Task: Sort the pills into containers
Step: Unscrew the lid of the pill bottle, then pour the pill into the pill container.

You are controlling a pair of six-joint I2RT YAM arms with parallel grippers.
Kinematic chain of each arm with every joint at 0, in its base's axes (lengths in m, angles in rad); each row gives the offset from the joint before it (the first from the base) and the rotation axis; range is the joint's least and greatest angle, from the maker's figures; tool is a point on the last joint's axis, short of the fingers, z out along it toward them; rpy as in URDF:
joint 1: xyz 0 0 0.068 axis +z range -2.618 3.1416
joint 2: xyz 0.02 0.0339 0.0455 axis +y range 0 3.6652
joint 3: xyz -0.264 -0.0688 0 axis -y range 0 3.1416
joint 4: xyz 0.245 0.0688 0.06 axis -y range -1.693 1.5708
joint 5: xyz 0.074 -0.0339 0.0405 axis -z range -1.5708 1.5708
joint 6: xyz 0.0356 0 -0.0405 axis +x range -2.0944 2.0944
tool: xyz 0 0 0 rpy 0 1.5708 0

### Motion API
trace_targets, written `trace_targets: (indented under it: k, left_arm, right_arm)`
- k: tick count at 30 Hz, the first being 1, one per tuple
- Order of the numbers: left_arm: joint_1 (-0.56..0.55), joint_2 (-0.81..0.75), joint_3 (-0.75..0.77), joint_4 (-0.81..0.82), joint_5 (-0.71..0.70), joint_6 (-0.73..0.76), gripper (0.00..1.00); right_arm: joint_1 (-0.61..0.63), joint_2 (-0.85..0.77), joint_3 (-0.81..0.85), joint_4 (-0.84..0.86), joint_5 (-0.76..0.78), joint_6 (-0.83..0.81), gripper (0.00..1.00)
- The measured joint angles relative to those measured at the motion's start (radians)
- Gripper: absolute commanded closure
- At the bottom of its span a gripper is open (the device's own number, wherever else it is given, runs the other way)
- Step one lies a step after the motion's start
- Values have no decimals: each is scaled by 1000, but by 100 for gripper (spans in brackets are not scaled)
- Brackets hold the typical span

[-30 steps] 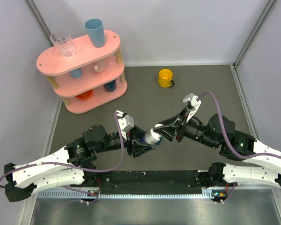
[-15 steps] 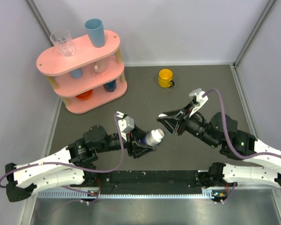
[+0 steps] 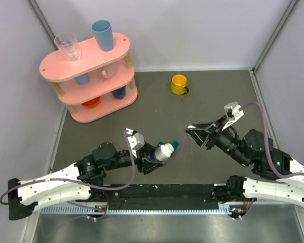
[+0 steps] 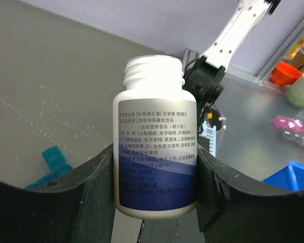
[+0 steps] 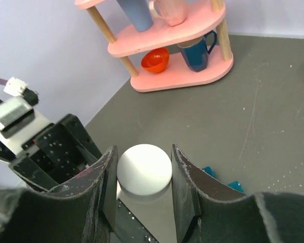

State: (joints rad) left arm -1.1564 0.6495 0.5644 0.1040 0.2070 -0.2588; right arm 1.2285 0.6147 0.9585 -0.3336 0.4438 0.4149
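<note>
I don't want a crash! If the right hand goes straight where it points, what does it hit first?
Probably the teal pill box, low ahead of the right hand and its white cap. The left hand holding the open bottle sits beside that line; depth is unclear.

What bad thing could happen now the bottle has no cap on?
The bottle is open and the left gripper holds it tipped, so what is inside might pour out too fast and miss the small teal pill box. The right gripper pinches the cap only by its edges, so it could slip and roll off.
</note>
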Motion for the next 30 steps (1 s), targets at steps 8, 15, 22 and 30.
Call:
trace_targets:
  k: [8,15,22,30]
  left_arm:
    - [3,25,-195,145,-24,1,100]
    - [51,62,-301,301,-22,0,100]
    - [129,179,-352,421,-7,-4,100]
    - [224,351,-377,541,70,-5,100]
  right_arm:
    - [0,-26,-78,-64,13,43,100]
    - [0,-34,-110,-134,35,66,100]
    - [0,-70,-166,-166,87,94,100]
    - [0,-71,-217,-192,171,111,100]
